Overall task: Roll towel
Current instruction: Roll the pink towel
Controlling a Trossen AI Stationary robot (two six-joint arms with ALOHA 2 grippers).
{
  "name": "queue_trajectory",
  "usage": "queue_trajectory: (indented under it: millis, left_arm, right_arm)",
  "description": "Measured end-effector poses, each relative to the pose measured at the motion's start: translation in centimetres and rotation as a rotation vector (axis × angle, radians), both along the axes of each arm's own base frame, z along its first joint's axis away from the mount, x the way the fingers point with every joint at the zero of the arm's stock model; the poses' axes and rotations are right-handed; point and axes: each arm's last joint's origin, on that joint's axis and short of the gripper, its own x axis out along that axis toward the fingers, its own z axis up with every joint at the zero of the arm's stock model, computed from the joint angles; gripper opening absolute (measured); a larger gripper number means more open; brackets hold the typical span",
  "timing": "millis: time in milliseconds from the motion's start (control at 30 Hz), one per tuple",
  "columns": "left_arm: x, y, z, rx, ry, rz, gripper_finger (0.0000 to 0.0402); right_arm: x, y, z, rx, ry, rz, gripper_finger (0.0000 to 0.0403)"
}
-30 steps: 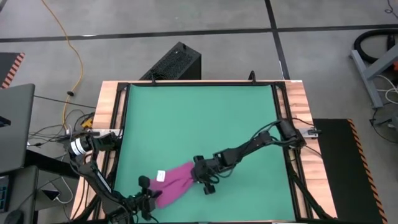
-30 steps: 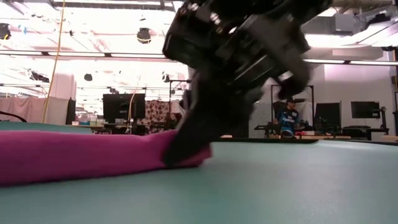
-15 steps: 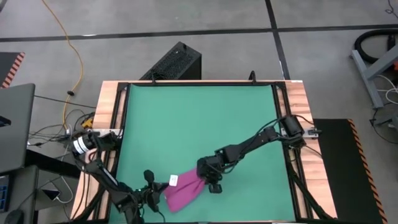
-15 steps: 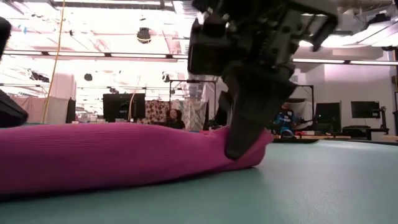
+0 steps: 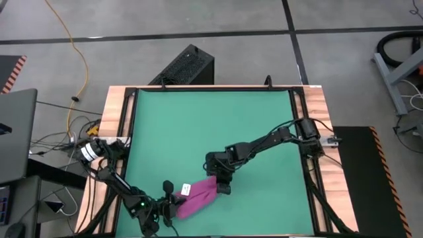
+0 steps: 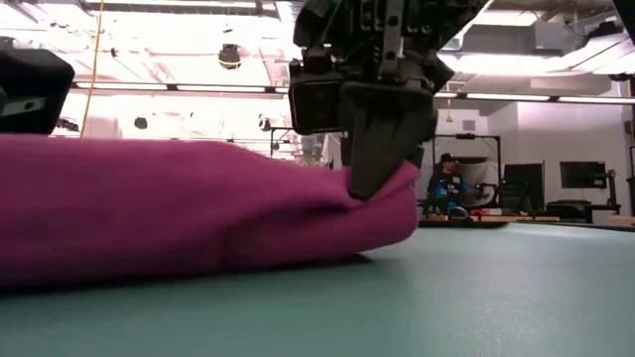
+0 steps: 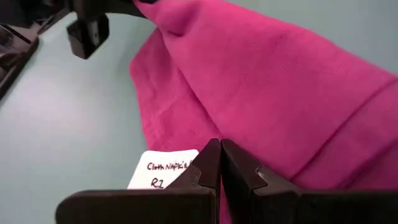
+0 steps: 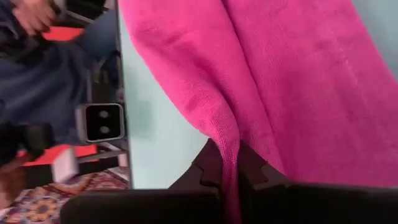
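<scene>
From above, the soft magenta-purple cloth towel (image 5: 197, 197) lies bunched near the front edge of the flat green table mat (image 5: 211, 125), with the right gripper (image 5: 220, 186) at its far end and the left gripper (image 5: 170, 205) at its near end, beside the small white tag (image 5: 186, 190). From table height, the right gripper (image 6: 382, 178) pinches the towel (image 6: 179, 213) at its raised end. The left wrist camera shows that arm's fingers (image 7: 205, 168) closed tight on the towel (image 7: 267, 93) beside the tag (image 7: 163, 168), and the right wrist camera shows its fingers (image 8: 214, 165) squeezed on a fold of the towel (image 8: 261, 74).

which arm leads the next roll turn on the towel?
Probably right. The right tool is shut on the towel at its inner end, over open green mat. The left tool pinches the end by the white tag, crowded against the table's near edge.
</scene>
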Motion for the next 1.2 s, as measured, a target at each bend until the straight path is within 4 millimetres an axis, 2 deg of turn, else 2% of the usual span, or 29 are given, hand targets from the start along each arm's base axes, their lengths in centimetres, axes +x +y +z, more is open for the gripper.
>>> queue_trajectory:
  millis: [400,700,1067,1200]
  left_arm:
    - [0.0,0.0,-0.1,-0.013,0.007,0.0,0.0]
    - [0.0,0.0,-0.1,-0.026,0.032,-0.023,0.0]
    - [-0.1,0.0,-0.1,-0.023,0.032,-0.023,0.0]
    - [-0.8,-0.3,0.3,0.018,0.009,0.019,0.0]
  right_arm:
    - [0.7,-3.1,-0.2,0.056,0.12,-0.213,0.0024]
    - [1.0,-5.3,-0.2,0.066,0.137,-0.297,0.0024]
    - [1.1,-5.6,-0.5,0.012,0.117,-0.315,0.0024]
    - [1.0,-5.5,-0.6,-0.018,0.108,-0.317,0.0024]
